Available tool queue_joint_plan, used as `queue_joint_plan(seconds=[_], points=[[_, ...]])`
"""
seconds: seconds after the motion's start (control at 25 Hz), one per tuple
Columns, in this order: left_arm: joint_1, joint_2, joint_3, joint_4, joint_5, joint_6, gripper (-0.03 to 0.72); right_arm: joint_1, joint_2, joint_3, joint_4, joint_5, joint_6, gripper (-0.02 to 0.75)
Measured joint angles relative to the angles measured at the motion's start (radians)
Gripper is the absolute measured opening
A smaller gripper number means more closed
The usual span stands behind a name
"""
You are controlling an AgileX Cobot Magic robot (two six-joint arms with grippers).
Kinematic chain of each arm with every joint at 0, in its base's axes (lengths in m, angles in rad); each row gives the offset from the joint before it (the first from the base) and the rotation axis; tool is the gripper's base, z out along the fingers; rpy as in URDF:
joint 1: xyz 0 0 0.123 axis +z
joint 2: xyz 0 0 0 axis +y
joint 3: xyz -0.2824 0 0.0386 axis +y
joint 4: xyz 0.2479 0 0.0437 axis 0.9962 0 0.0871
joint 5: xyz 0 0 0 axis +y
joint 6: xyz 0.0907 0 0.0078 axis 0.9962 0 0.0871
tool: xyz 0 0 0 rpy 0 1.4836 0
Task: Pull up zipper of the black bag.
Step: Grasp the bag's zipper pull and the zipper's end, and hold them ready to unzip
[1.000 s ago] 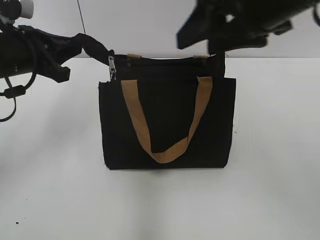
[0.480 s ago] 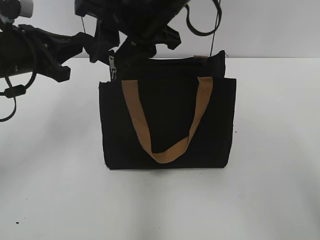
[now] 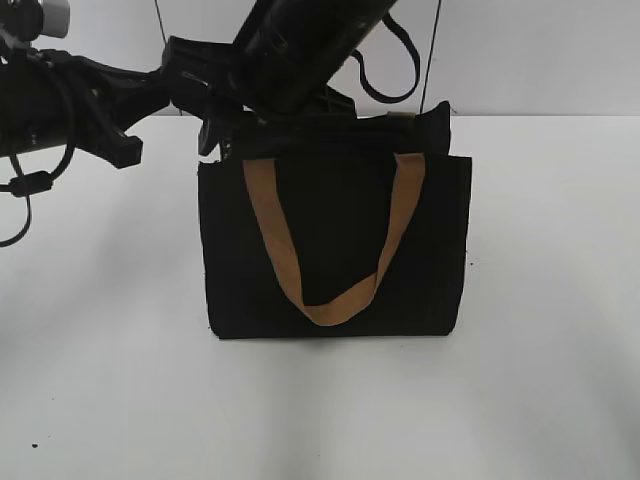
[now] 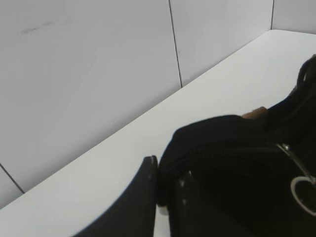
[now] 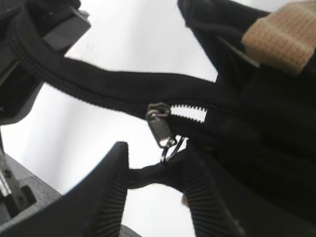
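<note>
Black bag [image 3: 335, 245] stands upright on the white table [image 3: 540, 330], tan strap handle [image 3: 330, 235] hanging in a V across its front. Left gripper [image 4: 163, 190] at the bag's upper left corner; in the left wrist view its two fingers sit close together with a fold of black fabric pinched between them, so it is clamped on the bag's end tab. Right gripper [image 5: 155, 185] has reached across the middle to that same corner, its arm covering the top edge in the exterior view. In the right wrist view the ribbed fingers [image 5: 111, 197] stand apart, jaws partly closed on a strip of black fabric. The zipper [image 5: 160, 129], a small silver pull tab, hangs from the black zip line just above the gap between those fingers, near them; contact cannot be told. A second tan strap [image 5: 281, 39] shows at upper right of that view.
</note>
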Motion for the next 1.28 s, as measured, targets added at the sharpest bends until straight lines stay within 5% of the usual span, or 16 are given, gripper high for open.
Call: queue_joint_plan(seconds=[0.44,0.84,1.28], points=[[0.0,0.0,0.0,0.003,-0.03,0.0,0.032,0.0,0.028,-0.001,-0.049,-0.055,0.153,0.235],[0.0,0.0,0.0,-0.019,-0.046,-0.001,0.032,0.015,0.028,-0.005,-0.029,0.024,0.179,0.238],[-0.022,0.0,0.0,-0.023,-0.053,-0.003,0.032,0.02,0.029,-0.004,-0.051,-0.073,0.231,0.239]])
